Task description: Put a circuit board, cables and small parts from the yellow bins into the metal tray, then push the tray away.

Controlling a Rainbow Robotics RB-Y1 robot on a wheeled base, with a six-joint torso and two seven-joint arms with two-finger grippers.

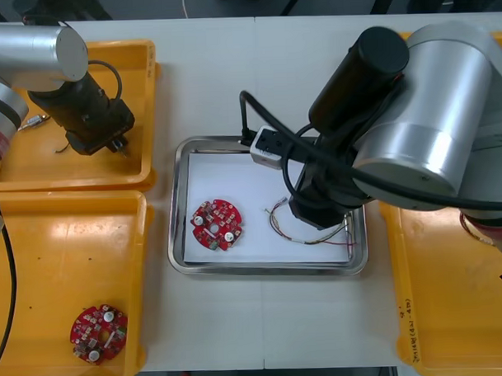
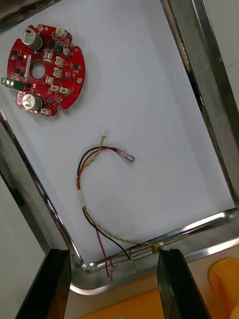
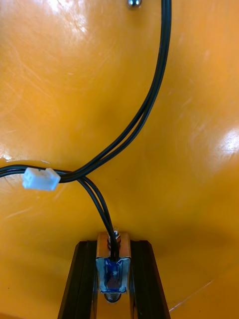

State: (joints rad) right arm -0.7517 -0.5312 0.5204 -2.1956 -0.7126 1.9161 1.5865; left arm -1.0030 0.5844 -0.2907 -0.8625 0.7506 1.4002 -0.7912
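Observation:
The metal tray (image 1: 179,207), white inside, holds a round red circuit board (image 1: 218,224) and a red and yellow cable (image 1: 310,229). In the right wrist view my right gripper (image 2: 112,286) is open with nothing between its fingers. It hovers over the tray rim (image 2: 211,79), by the cable (image 2: 92,199) whose end lies across the rim; the board (image 2: 45,70) is farther off. My left gripper (image 1: 109,145) is down in the far left yellow bin (image 1: 144,93). In the left wrist view, the left gripper (image 3: 113,285) is shut on the blue and metal end block of a black cable (image 3: 144,109) with a white plug (image 3: 41,178).
A second red circuit board (image 1: 98,332) lies in the near left yellow bin (image 1: 38,245). A small metal part (image 1: 36,121) rests in the far left bin. The right yellow bin (image 1: 436,280) lies under my right arm, close to the tray.

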